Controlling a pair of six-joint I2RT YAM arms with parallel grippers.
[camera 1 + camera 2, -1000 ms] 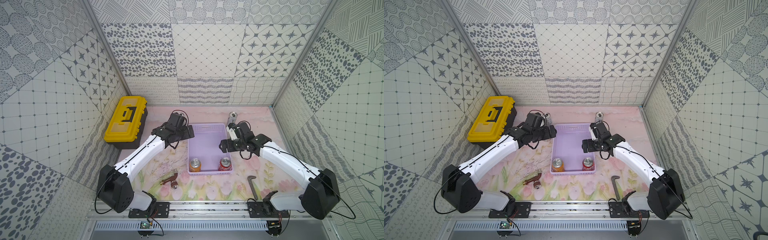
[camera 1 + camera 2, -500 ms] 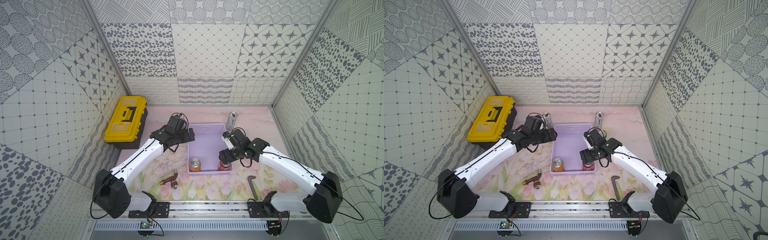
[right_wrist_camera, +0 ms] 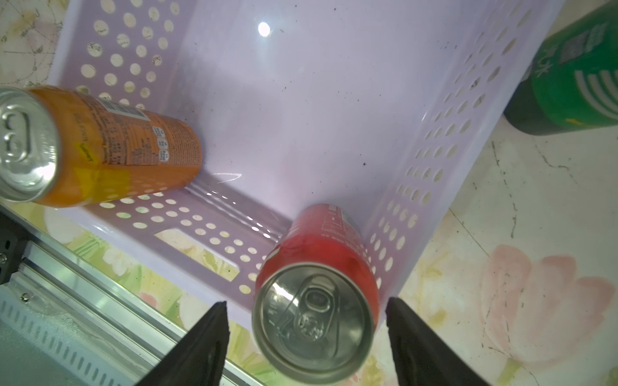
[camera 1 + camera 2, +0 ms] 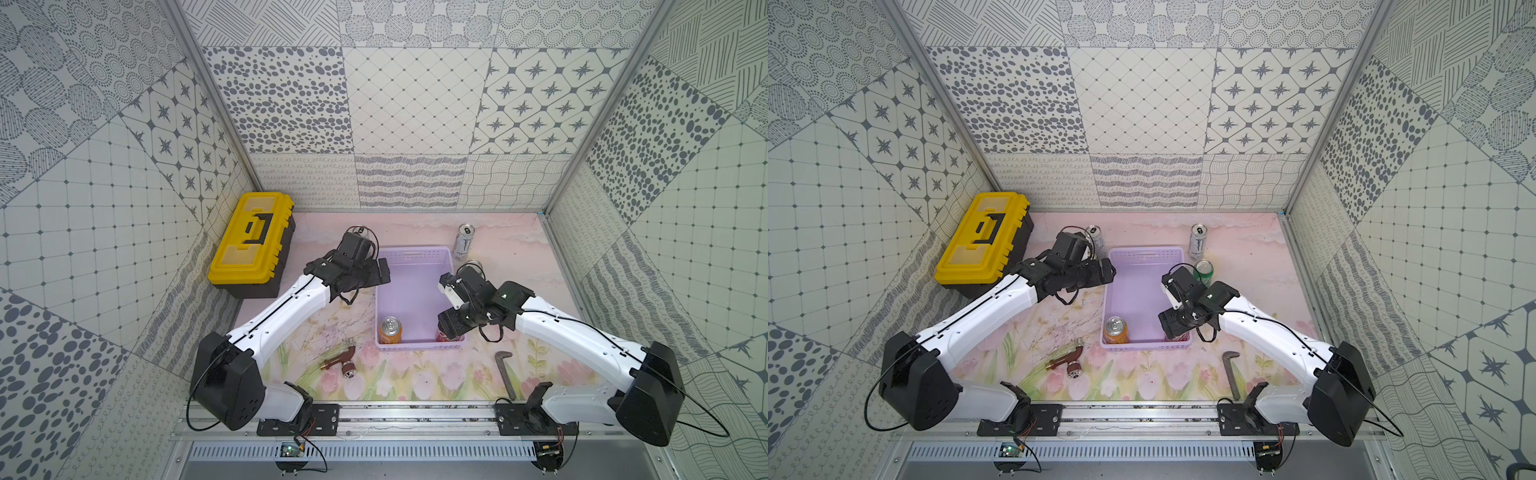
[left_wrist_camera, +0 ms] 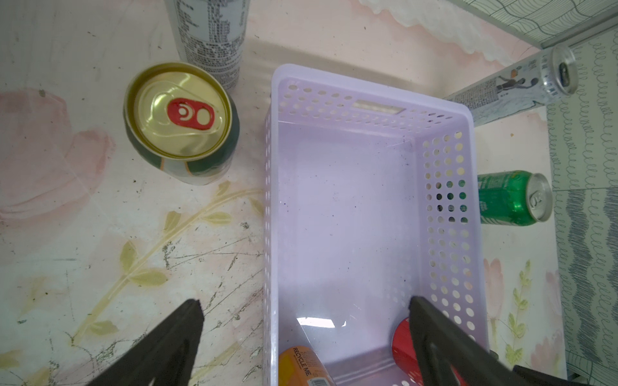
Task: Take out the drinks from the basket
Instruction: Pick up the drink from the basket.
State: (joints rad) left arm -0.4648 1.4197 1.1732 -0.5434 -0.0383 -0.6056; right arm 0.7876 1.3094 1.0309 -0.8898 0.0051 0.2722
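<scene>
The lavender basket [image 4: 415,250] [image 4: 1144,250] holds two drinks at its near end. An orange can [image 4: 390,330] [image 3: 110,147] stands in one corner and a red can [image 3: 317,284] [image 5: 399,344] in the other. My right gripper [image 3: 306,302] [image 4: 451,328] is open, its fingers either side of the red can's top with a gap on each side. My left gripper [image 5: 304,300] [image 4: 380,272] is open and empty over the basket's far left wall. On the table outside stand two white-silver cans [image 4: 1198,241] [image 4: 1096,239], a green can [image 4: 1203,270] and a dark green-and-white can [image 5: 180,123].
A yellow and black toolbox [image 4: 251,241] sits at the back left. A brown tap fitting [image 4: 338,361] and a grey wrench [image 4: 505,374] lie on the mat near the front. The metal rail [image 4: 415,411] runs along the front edge.
My right gripper has come from the middle of the basket's right side down to the near right corner, over the red can, and its jaws have narrowed. The left arm shifted slightly.
</scene>
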